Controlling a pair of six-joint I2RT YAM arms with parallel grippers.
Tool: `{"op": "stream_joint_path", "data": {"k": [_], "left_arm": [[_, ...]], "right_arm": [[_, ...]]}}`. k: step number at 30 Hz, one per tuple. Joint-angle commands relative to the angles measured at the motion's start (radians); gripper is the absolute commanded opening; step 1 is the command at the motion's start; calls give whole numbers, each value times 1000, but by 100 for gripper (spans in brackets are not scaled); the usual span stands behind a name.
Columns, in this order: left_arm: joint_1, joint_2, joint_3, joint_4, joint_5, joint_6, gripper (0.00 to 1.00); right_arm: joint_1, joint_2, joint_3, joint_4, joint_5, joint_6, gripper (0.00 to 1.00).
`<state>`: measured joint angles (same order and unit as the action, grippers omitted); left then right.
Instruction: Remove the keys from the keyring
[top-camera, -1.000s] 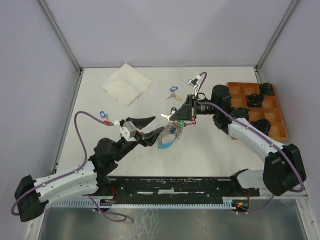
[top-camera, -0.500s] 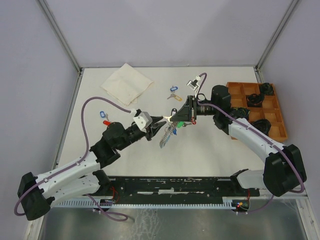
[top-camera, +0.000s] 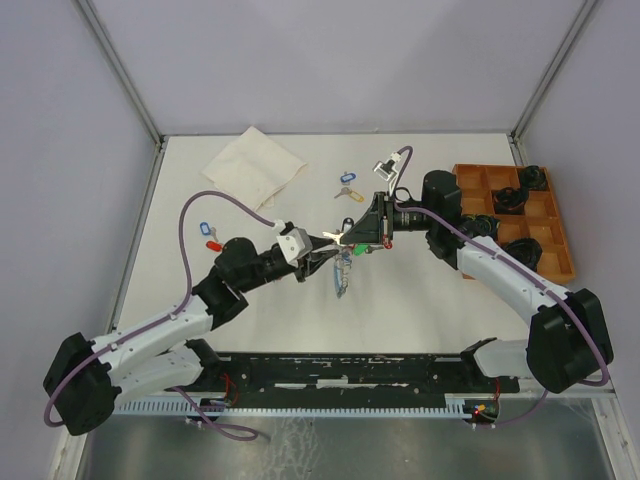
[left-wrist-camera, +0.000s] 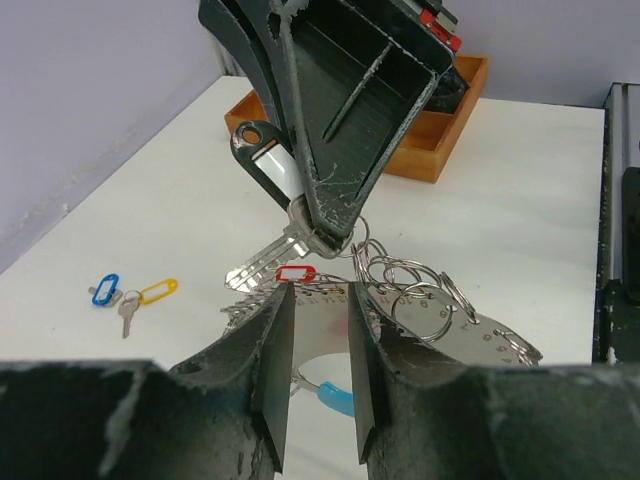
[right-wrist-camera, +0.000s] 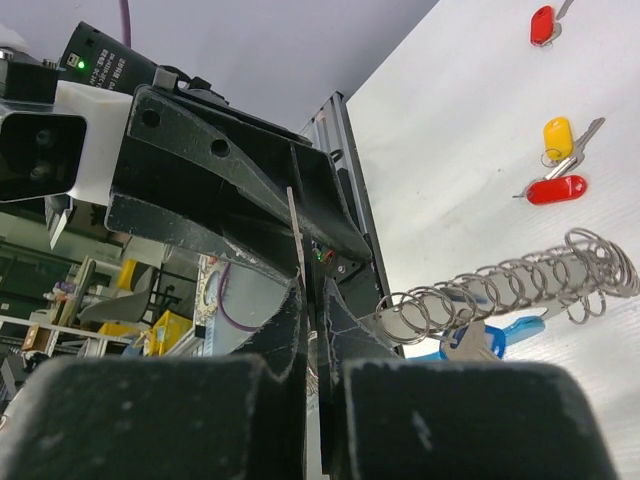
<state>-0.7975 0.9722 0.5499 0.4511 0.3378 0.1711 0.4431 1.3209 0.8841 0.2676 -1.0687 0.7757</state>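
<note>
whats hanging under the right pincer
The right pincer pinches a key with a dark tag. Below hang silver rings, a red tag and a blue band. The left pincer hides the rest of the bunch.

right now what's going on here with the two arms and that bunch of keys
The right tool is shut on a dark-tagged key, holding it up with the keyring dangling beneath. The left tool meets it tip to tip, its fingers apart with nothing visibly clamped between them. A few tagged keys already lie loose on the table.
</note>
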Motion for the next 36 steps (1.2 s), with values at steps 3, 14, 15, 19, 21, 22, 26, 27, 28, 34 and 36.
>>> {"op": "stream_joint_path", "data": {"k": [3,14,15,19,21,22,26,27,28,34,36], "left_arm": [[5,-45,-57,161,58,-23,38],[7,-61,-60,142,27,-90,41],[6,-51,-49,133,24,-90,41],[6,-19,-36,140,32,-96,38],[7,-6,-35,159,40,-110,33],[7,-1,-35,168,44,-116,31],[7,9,-43,216,52,-144,30],[7,10,-46,227,51,-151,30],[7,12,-50,239,52,-157,30],[6,34,-44,274,76,-183,29],[7,42,-42,273,82,-185,29]], "right_arm": [[2,-40,46,51,-18,-5,1],[2,-37,46,54,-17,-3,1],[1,-37,46,56,-17,-2,1],[2,-37,44,58,-18,0,1],[1,-35,45,59,-19,0,1],[1,-35,44,59,-19,-1,1],[0,-32,44,58,-18,-1,1],[2,-32,44,59,-18,-1,1],[2,-30,44,59,-18,0,1],[1,-30,44,60,-18,2,1],[1,-31,43,61,-18,2,1]]}}
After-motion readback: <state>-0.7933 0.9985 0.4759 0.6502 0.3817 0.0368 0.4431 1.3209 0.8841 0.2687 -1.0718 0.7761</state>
